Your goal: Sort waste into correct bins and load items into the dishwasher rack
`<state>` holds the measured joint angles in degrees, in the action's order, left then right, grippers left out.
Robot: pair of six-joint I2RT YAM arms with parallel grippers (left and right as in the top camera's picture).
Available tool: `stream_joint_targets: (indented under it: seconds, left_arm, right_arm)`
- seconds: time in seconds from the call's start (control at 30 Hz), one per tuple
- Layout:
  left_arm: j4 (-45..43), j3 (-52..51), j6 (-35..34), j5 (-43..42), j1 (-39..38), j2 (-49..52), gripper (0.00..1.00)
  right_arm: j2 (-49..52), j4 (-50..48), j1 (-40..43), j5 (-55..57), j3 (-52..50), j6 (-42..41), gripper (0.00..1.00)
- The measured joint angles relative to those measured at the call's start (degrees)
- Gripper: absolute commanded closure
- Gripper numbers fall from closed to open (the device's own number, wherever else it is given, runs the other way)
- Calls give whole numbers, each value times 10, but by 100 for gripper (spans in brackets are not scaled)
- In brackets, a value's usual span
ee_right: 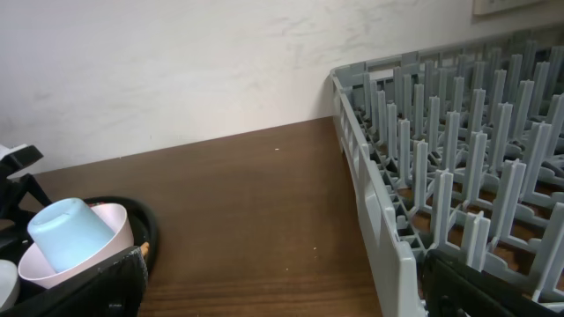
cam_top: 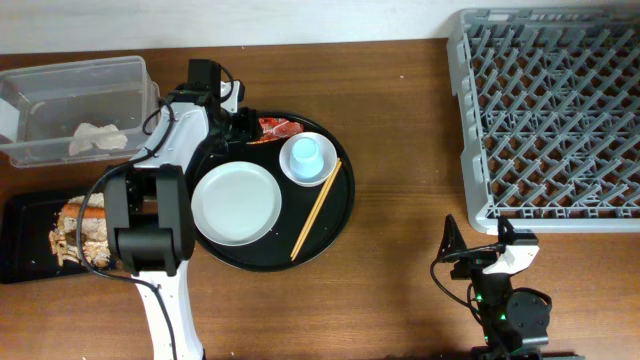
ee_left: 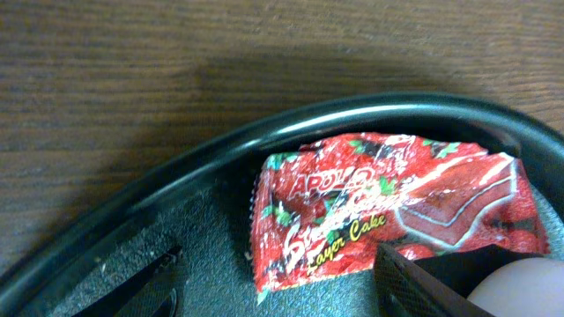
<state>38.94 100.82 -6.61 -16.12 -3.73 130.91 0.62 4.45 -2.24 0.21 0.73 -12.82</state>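
Observation:
The red wrapper (cam_top: 279,128) lies at the far edge of the round black tray (cam_top: 345,215). My left gripper (cam_top: 246,125) is open just left of it. In the left wrist view the wrapper (ee_left: 388,207) lies ahead of and partly between the open fingers (ee_left: 282,295). The white plate (cam_top: 237,203), the white bowl (cam_top: 292,170) holding the light-blue cup (cam_top: 306,153), and the chopsticks (cam_top: 318,210) sit on the round tray. My right gripper (cam_top: 480,242) is open and empty near the front edge, below the grey dishwasher rack (cam_top: 550,110).
The clear tub (cam_top: 60,95) at far left holds a crumpled tissue (cam_top: 97,137). The shallow black tray (cam_top: 22,245) below it holds rice-like scraps (cam_top: 78,238) and a carrot (cam_top: 85,206). The right wrist view shows the cup (ee_right: 66,233) in the bowl and the rack (ee_right: 458,176).

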Motion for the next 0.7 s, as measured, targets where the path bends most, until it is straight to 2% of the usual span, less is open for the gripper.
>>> stream_joint_targets:
  seconds: [0.17, 0.37, 0.57, 0.63, 0.7]
  left_arm:
    - [-16, 0, 0, -18, 0, 6, 36]
    - [-26, 2, 2, -33, 0, 10, 50]
    - [-32, 2, 4, -50, 0, 15, 50]
    - [-33, 2, 4, -51, 1, 15, 56]
    - [-32, 2, 6, -51, 1, 16, 56]
  right_arm:
    - [0, 0, 0, 0, 0, 0, 2]
    - [0, 0, 0, 0, 0, 0, 2]
    - [0, 0, 0, 0, 0, 0, 2]
    - [0, 0, 0, 0, 0, 0, 2]
    - [0, 0, 0, 0, 0, 0, 2]
